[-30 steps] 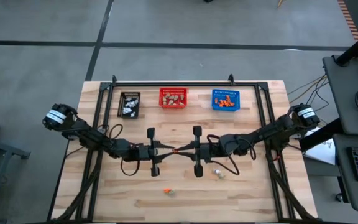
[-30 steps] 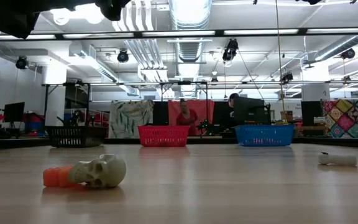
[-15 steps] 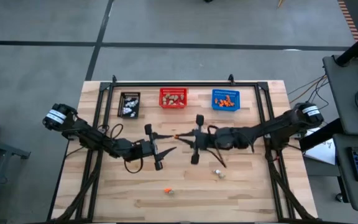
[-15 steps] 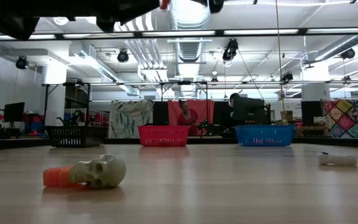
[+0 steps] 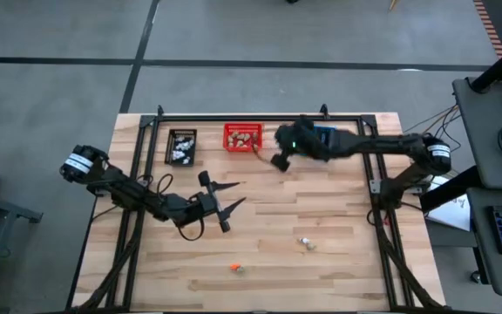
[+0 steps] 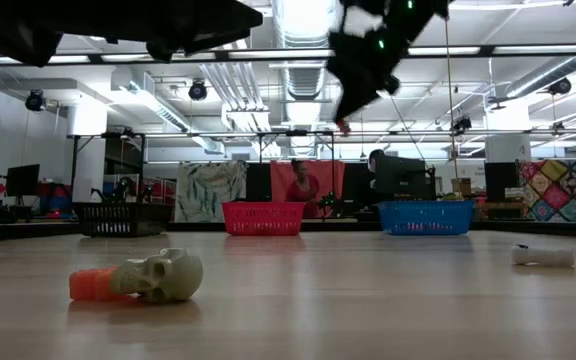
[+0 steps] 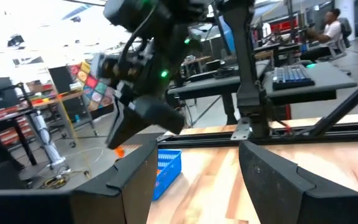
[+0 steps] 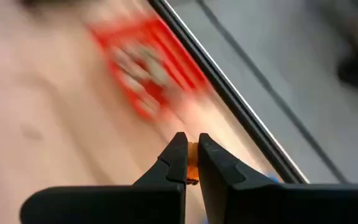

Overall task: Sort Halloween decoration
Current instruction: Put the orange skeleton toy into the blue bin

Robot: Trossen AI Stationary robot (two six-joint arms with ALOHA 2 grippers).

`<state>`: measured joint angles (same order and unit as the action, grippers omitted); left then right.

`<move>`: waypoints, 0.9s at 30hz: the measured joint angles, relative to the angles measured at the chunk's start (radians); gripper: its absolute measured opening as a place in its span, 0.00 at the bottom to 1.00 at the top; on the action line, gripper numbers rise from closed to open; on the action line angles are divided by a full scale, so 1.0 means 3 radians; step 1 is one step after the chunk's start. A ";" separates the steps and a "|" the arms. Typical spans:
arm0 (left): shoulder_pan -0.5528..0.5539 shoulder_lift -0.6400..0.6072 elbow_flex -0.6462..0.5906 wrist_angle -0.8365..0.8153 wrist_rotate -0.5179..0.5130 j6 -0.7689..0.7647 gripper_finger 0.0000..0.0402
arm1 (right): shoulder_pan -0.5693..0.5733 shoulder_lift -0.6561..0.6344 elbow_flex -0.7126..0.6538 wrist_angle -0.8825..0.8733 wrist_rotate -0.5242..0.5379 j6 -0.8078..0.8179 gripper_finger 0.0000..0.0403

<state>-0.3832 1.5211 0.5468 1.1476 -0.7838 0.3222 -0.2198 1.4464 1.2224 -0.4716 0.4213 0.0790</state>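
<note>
My right gripper [image 8: 192, 148] hangs above the table's far side, just right of the red basket [image 5: 243, 137], shut on a small orange trinket [image 8: 192, 163]. The low view shows this gripper [image 6: 344, 124] high up. My left gripper [image 5: 238, 194] is open with nothing in it over the table's middle, pointing right [image 7: 197, 158]. An orange trinket [image 6: 93, 283] and a beige skull [image 6: 164, 274] lie together on the near table [image 5: 236, 269]. Two pale trinkets [image 5: 305, 243] lie further right. My right gripper pinches the orange trinket [image 8: 192, 167] between its two fingers, close to their free ends. The fingers slant downward from the table's right. The trinket is lifted clear of the table and mostly hidden between the fingers.
A black basket [image 5: 181, 146], the red one and a blue basket [image 5: 319, 142], partly under my right arm, stand in a row at the far edge inside a black frame [image 5: 260, 117]. Bare wood lies between the arms.
My two grippers met over the table's middle on the orange trinket. My left gripper has opened and let go of it. My right gripper has swung toward the far edge, beside the red basket, turning as it went, with the trinket still between its fingers.
</note>
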 joint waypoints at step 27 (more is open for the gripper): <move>0.0221 0.0000 0.0000 -0.0236 -0.0002 -0.0062 0.52 | -0.1567 0.0235 -0.0512 -0.0714 -0.0799 0.0883 0.08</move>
<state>-0.3169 1.5211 0.5468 1.0767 -0.7845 0.3035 -0.6899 1.5169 1.0687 -0.6859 0.1817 0.3439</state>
